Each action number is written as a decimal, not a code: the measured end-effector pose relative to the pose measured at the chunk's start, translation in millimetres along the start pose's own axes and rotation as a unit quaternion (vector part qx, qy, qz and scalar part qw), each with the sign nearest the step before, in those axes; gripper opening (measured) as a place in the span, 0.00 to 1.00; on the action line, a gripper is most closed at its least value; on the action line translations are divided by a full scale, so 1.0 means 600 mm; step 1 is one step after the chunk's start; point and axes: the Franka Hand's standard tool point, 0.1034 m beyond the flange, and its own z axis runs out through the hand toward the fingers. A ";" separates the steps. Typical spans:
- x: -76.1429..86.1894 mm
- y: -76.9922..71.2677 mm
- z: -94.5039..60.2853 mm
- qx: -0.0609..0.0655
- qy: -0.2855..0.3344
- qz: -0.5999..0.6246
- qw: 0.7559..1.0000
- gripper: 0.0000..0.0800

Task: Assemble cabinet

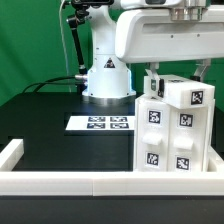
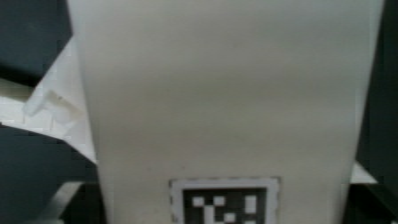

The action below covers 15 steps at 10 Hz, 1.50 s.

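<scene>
The tagged white cabinet [image 1: 172, 128] stands upright on the counter [image 1: 50, 135] at the exterior view's right, beneath the arm, whose fingers are closed on the tagged block on top, and a careless push could tip it

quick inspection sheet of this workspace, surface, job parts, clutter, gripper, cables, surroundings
surface: black table, bare apart from the items below
job's things: cabinet, a white boxy stack with several square tags, standing at the exterior view's right near the front rail; the wrist view is filled by a white panel with one tag
clutter: nothing seen
grippers: gripper is above the cabinet, its fingers closed on the tagged white block on top
cables: black cables run down beside the robot base
surroundings: marker board flat in front of the base; white border rail along the front and the exterior view's left edge
</scene>
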 end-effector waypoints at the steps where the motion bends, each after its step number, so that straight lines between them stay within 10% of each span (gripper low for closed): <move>1: 0.000 0.000 0.000 0.000 0.000 0.043 0.999 0.70; 15: -0.005 0.006 -0.001 0.031 0.035 0.575 0.817 0.70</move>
